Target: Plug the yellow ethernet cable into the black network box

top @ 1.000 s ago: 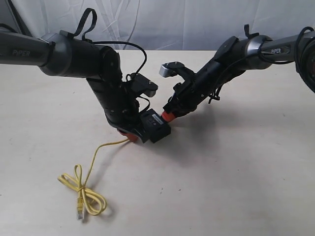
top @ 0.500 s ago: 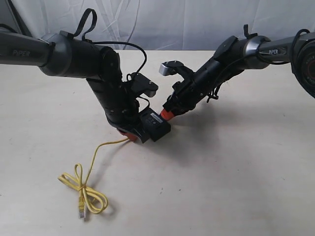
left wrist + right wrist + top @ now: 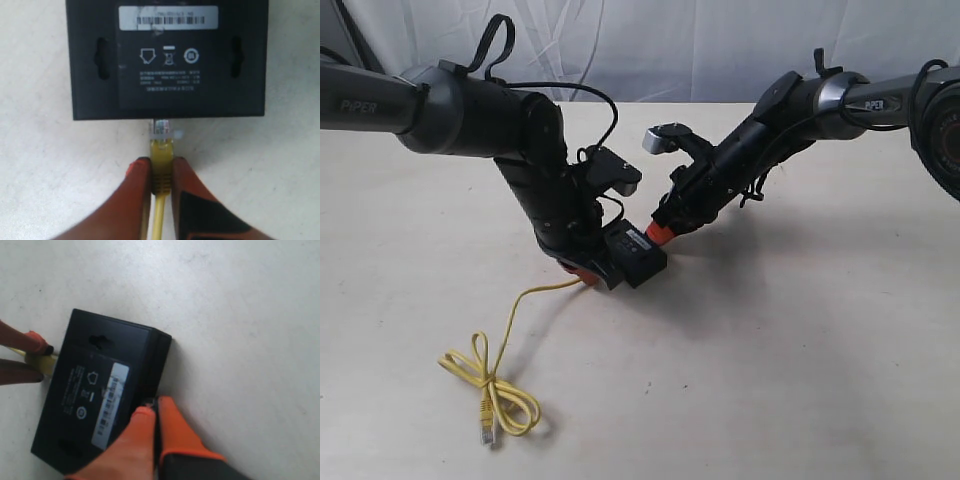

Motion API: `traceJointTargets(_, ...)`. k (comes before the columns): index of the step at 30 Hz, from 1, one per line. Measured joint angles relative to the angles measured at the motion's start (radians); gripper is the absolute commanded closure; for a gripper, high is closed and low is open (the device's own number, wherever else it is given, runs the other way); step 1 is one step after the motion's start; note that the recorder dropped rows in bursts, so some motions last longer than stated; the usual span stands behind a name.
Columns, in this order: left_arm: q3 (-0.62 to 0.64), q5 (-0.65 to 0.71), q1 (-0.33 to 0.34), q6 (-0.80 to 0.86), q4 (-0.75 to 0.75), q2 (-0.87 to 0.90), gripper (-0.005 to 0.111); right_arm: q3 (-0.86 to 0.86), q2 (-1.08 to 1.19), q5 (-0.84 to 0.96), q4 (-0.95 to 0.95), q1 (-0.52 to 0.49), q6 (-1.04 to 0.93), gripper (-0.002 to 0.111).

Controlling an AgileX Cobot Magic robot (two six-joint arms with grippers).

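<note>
The black network box (image 3: 638, 255) lies flat on the table with its white barcode label (image 3: 168, 18) facing up. My left gripper (image 3: 161, 162) is shut on the yellow boot of the yellow ethernet cable (image 3: 162, 159). The cable's clear plug (image 3: 161, 129) meets the box's (image 3: 167, 60) near side edge; how deep it sits I cannot tell. The rest of the cable trails to a loose loop (image 3: 488, 383) toward the front left. My right gripper (image 3: 152, 407) is shut, with its orange tips against the opposite side of the box (image 3: 100, 390).
Both arms lean in over the middle of the pale table (image 3: 800, 340). A white cloth backdrop (image 3: 700, 45) hangs behind it. The cable's free plug (image 3: 483, 435) lies near the front left edge.
</note>
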Motion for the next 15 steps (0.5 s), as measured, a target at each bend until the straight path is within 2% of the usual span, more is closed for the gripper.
traceJointTargets(15,0.000,0.006,0.000,0.002,-0.002,0.000,0.107,-0.002,0.000,0.002,-0.010,0.000,0.000,0.109)
